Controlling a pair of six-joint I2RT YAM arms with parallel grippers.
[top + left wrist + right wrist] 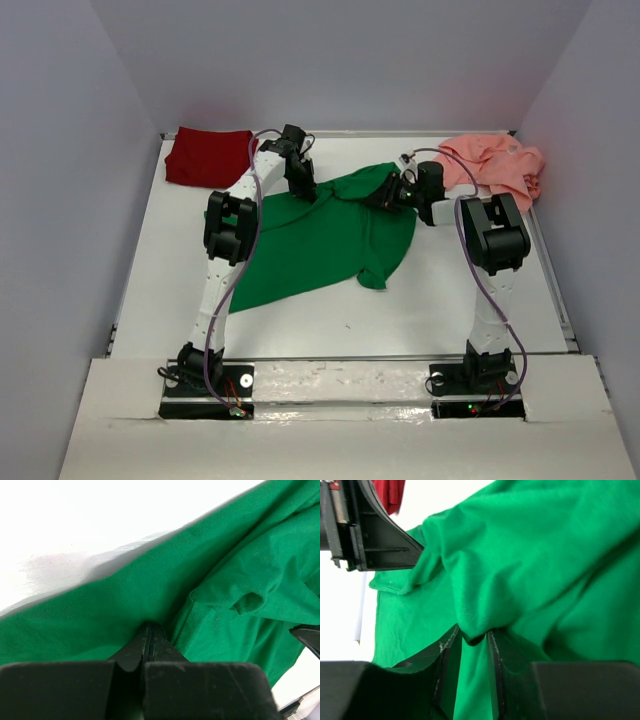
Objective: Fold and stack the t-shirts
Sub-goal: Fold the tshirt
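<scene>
Top external view: the green shirt (310, 245) lies rumpled mid-table, with the red shirt (205, 158) in the far-left corner and the pink shirt (495, 165) in the far-right corner. The left gripper (148, 631) is clenched on the green shirt's far edge, and the right gripper (472, 636) is closing on a fold of it nearby. To fold cleanly, both should lift level, draw the cloth taut between them, then travel together toward the near edge.

On the table (400, 310), the central t-shirt (320, 240) lies spread in the middle, with the left gripper (303, 187) pinching its far edge and the right gripper (385, 193) closing on a fold nearby, while the left-corner t-shirt (205, 157) and right-corner t-shirt (500, 165) lie behind, well apart.
</scene>
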